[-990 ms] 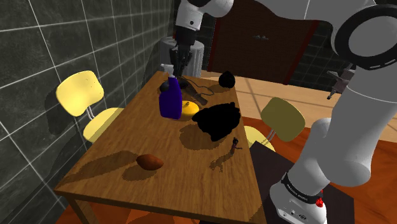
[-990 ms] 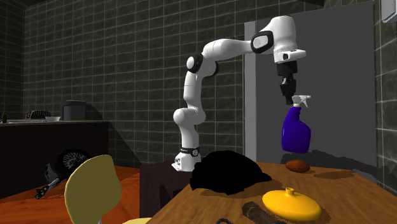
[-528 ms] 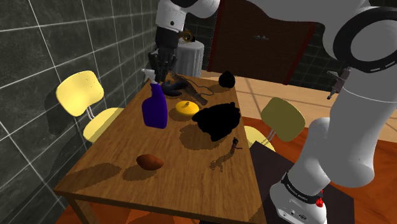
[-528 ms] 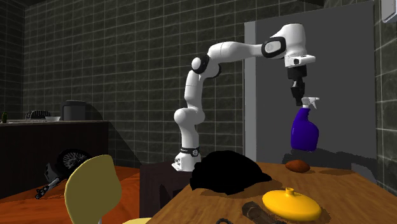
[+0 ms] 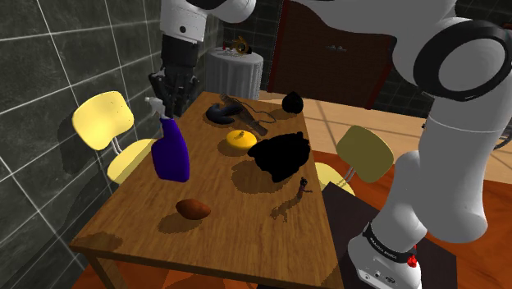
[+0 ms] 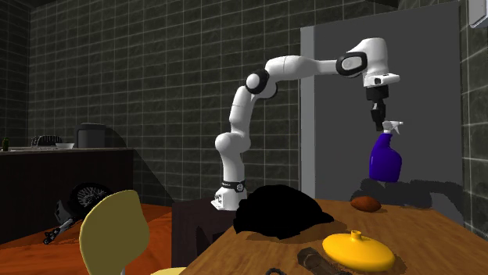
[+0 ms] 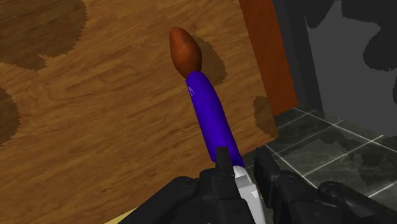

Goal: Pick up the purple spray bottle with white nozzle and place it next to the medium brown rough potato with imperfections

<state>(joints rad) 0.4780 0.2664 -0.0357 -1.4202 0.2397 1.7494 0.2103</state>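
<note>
The gripper [image 5: 168,105] is clenched on the white nozzle of the bottle [image 5: 171,154], and the bottle hangs from it. The bottle's long axis runs about 12 to 6 o'clock, nozzle up and base down. The spout points to 9 o'clock in the shoulder view and to 3 o'clock in the second exterior view.

In the second exterior view the gripper [image 6: 381,123] holds the bottle [image 6: 385,160] clear of the table [image 6: 438,242], with the potato [image 6: 365,203] at about 7 o'clock from its base. In the shoulder view the potato [image 5: 194,208] lies on the table [image 5: 246,230] at about 5 o'clock from the bottle, near it but apart.

In the wrist view the fingers [image 7: 221,160] of the gripper [image 7: 242,167] clasp the nozzle. The purple body [image 7: 212,118] stretches straight away from them, its base overlapping the potato [image 7: 185,51].
</note>
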